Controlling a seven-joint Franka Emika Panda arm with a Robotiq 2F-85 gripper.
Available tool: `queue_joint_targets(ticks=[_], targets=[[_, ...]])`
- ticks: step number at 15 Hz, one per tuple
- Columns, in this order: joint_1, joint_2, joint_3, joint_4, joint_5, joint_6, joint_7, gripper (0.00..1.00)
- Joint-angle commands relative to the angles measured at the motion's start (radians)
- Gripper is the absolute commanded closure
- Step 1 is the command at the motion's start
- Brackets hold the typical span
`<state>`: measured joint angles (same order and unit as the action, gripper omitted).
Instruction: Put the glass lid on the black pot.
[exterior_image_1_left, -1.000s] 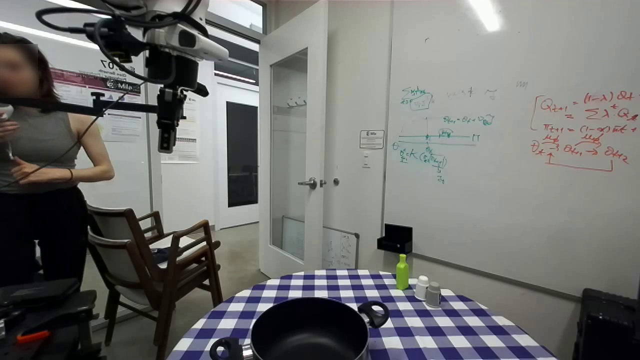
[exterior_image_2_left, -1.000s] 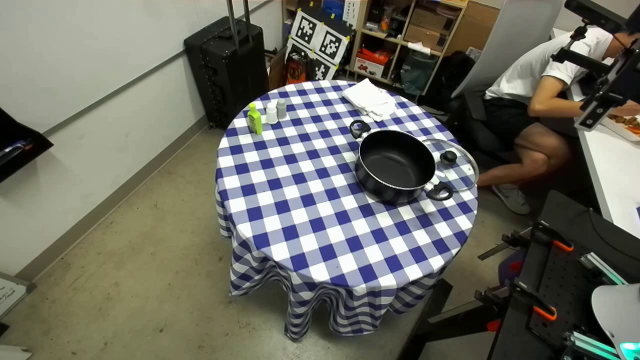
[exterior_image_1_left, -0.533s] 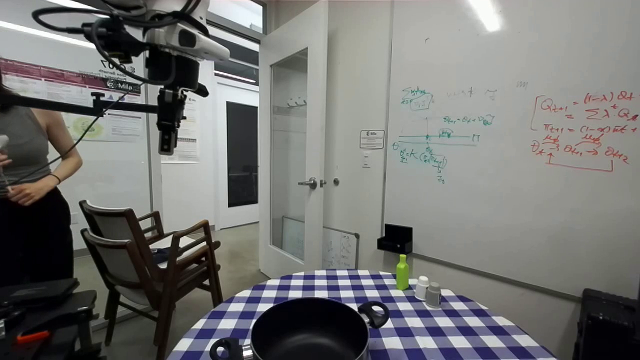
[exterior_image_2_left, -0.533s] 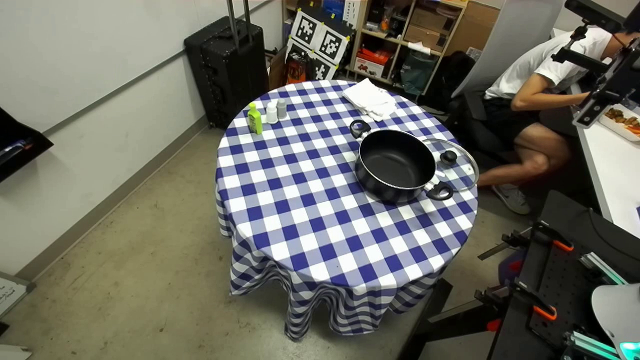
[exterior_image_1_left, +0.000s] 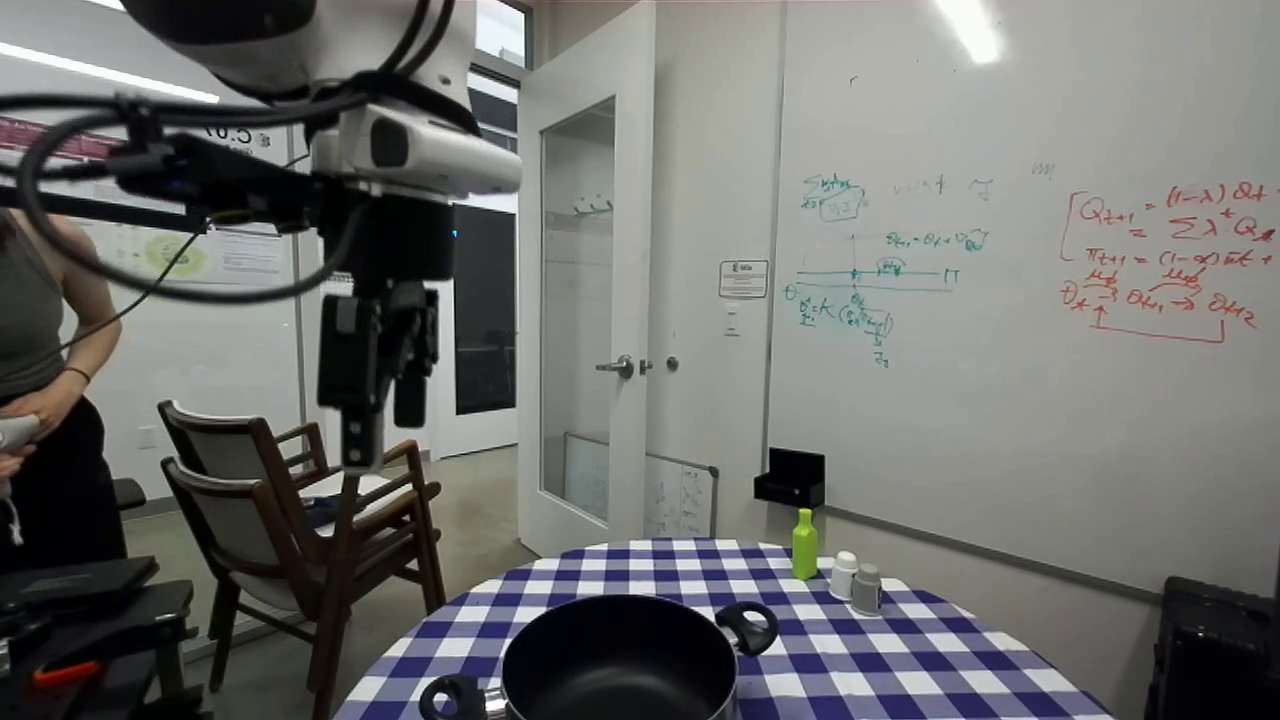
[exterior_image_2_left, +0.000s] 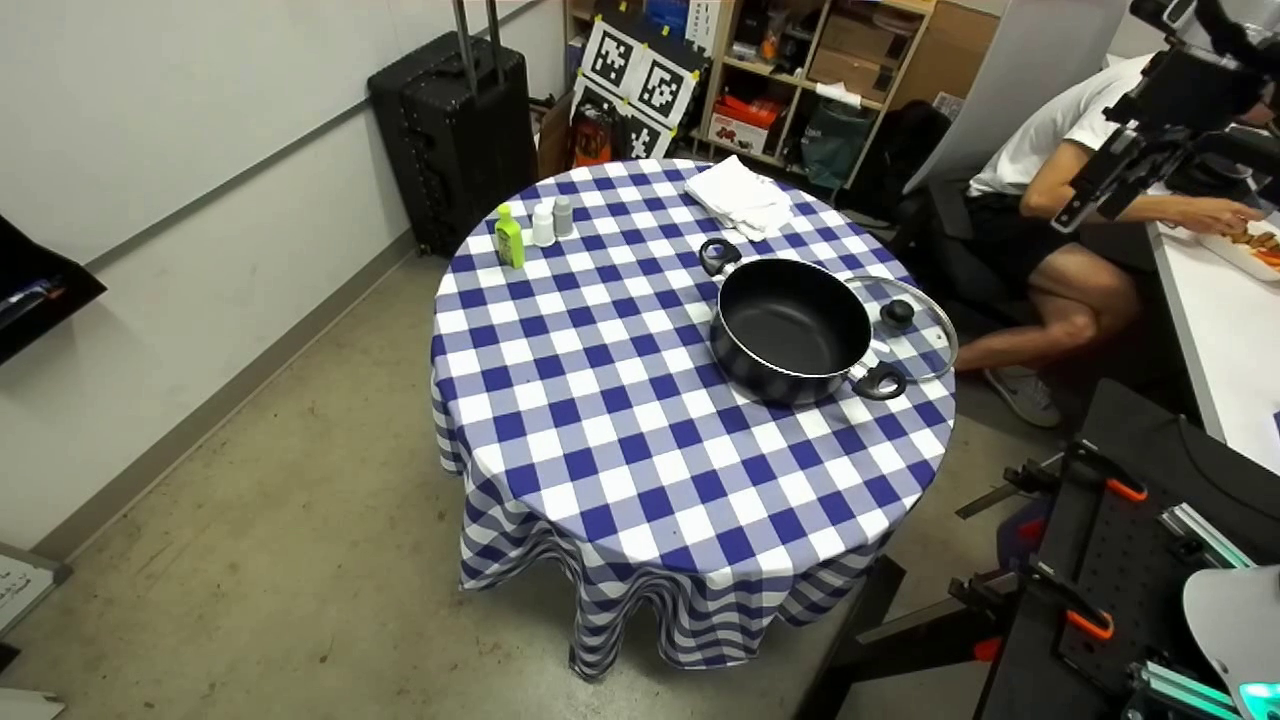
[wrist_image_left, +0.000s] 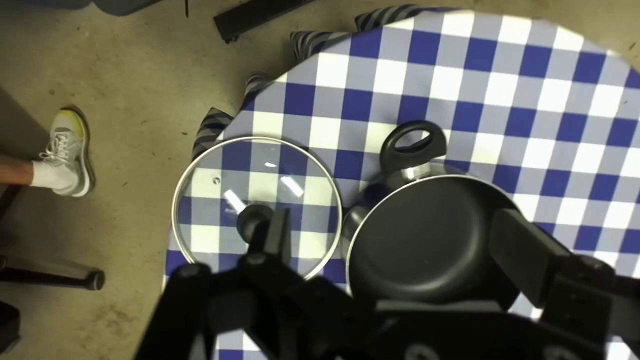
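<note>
The glass lid (exterior_image_2_left: 918, 350) lies knob up on the table, right beside the black pot (exterior_image_2_left: 785, 325), close to the table edge. The lid also shows in the wrist view (wrist_image_left: 265, 172), left of the pot (wrist_image_left: 425, 230). The pot stands upright and uncovered, and its inside is bare; it also shows in an exterior view (exterior_image_1_left: 620, 655), where the lid is out of view. My gripper (wrist_image_left: 392, 227) is open and empty, high above the table. In the wrist view its left finger overlaps the lid's black knob (wrist_image_left: 252, 220). The gripper shows in both exterior views (exterior_image_1_left: 384, 430) (exterior_image_2_left: 1090, 208).
A green bottle (exterior_image_2_left: 510, 240), a white shaker (exterior_image_2_left: 543, 225) and a grey shaker (exterior_image_2_left: 563, 218) stand on the far part of the checked table (exterior_image_2_left: 600, 400). A white cloth (exterior_image_2_left: 740, 198) lies near its edge. A seated person (exterior_image_2_left: 1050, 200) is behind my gripper.
My gripper has come lower and nearer in an exterior view, and nearer the table. Two separated fingers now show. The standing person has shifted left. Lid and pot have not moved.
</note>
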<state>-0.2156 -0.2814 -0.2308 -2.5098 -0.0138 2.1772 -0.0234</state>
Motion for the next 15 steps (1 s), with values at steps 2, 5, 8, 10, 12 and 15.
queue_joint_targets(ticks=[2, 5, 8, 10, 12, 15], targets=[[-0.008, 0.320, -0.065, 0.130, 0.164, 0.146, -0.071, 0.00], [-0.036, 0.511, -0.047, 0.233, 0.311, 0.188, -0.164, 0.00], [-0.099, 0.699, 0.007, 0.373, 0.427, 0.164, -0.230, 0.00], [-0.139, 0.826, 0.037, 0.480, 0.426, 0.144, -0.214, 0.00], [-0.175, 0.946, 0.055, 0.594, 0.398, 0.124, -0.179, 0.00], [-0.202, 1.086, 0.058, 0.747, 0.360, 0.099, -0.118, 0.00]])
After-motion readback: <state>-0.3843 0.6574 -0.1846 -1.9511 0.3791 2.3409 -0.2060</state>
